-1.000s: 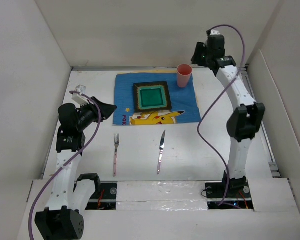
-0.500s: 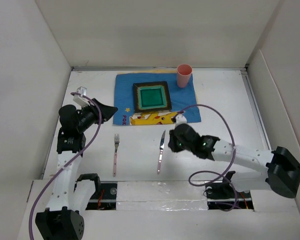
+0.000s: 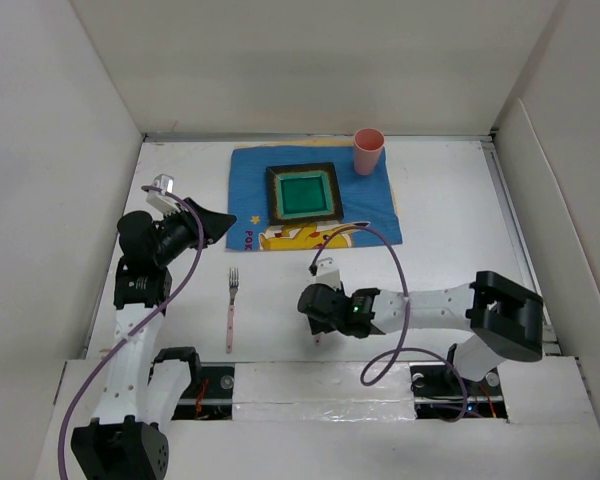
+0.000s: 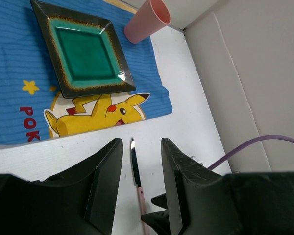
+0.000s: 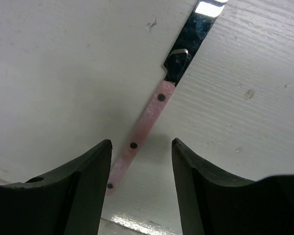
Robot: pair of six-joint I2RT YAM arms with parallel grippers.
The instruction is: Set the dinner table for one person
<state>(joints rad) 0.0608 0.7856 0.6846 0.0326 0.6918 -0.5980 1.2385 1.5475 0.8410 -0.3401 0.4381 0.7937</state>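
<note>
On the white dinner table [image 3: 450, 230] lies a blue cartoon mat [image 3: 250, 170] with a green square plate [image 3: 304, 193] and a pink cup [image 3: 368, 151] on it. A pink-handled fork [image 3: 231, 310] lies in front of the mat. The pink-handled knife [image 5: 146, 117] lies flat on the table, its handle between the open jaws of my right gripper [image 5: 142, 144], which hovers low over it [image 3: 315, 315]. My left gripper [image 3: 215, 222] hangs open and empty at the left, looking across at the knife [image 4: 135, 169].
White walls close in the table on the left, back and right. The right arm's purple cable [image 3: 395, 290] loops over the table near the knife. The table's front edge [image 5: 137, 225] runs just below the knife's handle end.
My right arm has swung from the back right near the cup down to the front, over the knife. The left arm has stayed put.
</note>
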